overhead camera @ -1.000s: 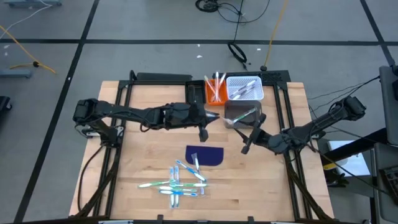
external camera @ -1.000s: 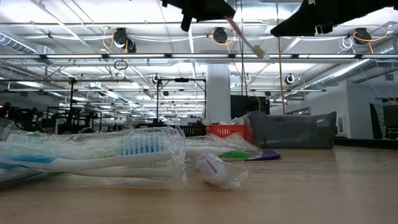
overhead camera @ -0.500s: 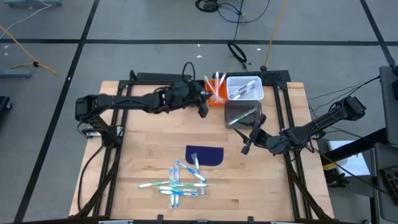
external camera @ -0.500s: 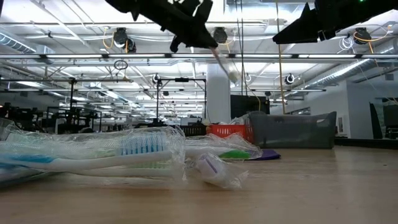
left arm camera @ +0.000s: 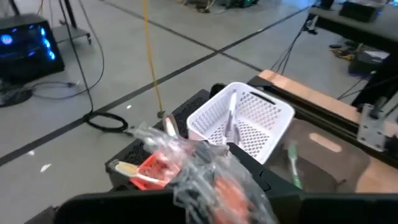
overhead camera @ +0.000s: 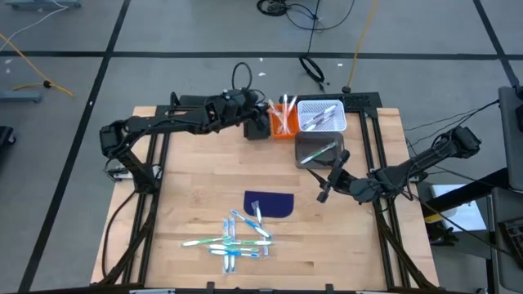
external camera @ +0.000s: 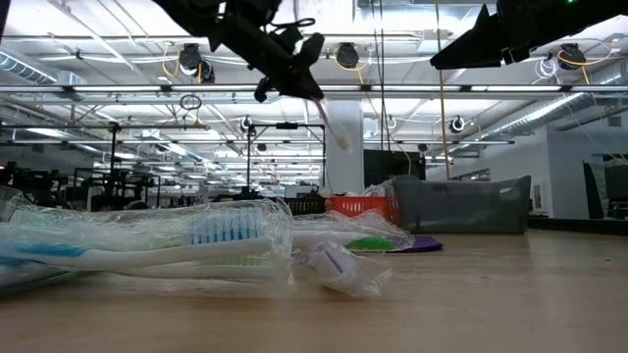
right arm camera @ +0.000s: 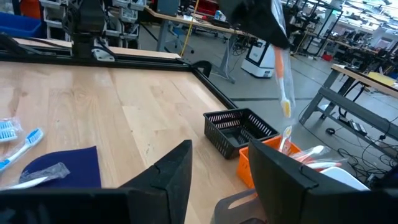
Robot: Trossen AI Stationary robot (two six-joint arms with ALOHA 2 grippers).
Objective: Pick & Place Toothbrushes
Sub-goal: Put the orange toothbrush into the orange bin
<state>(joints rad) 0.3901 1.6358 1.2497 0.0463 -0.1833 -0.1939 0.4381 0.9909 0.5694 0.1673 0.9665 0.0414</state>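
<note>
My left gripper [overhead camera: 260,122] hangs at the far side of the table, beside the orange bin [overhead camera: 282,122]. It is shut on an orange-pink toothbrush [right arm camera: 283,71] in a clear wrapper. In the low view this toothbrush [external camera: 331,120] slants down below the gripper [external camera: 297,61]. Several more toothbrushes [overhead camera: 233,241] lie in a heap near the front edge. My right gripper [overhead camera: 324,189] stands open at the right, nothing between its fingers [right arm camera: 171,177]. My left gripper pinches the wrapped toothbrush by its upper end [right arm camera: 277,43] between its two fingers. The crumpled wrapper [left arm camera: 208,177] bunches at the fingers. The toothbrush hangs below them, tilted, lifted clear, with its lower end [right arm camera: 287,130] just over the orange bin [right arm camera: 273,158].
A black basket [right arm camera: 239,130] stands left of the orange bin, a white basket [overhead camera: 321,116] to the bin's right, and a grey bin [overhead camera: 319,151] nearer to me than the white basket. A dark blue mat [overhead camera: 270,204] lies mid-table. Bare wood spreads on the left half.
My left gripper has swung from near the grey bin toward the table's far edge and a little left, to the orange bin. It has carried the wrapped toothbrush along, still hanging below the shut fingers.
</note>
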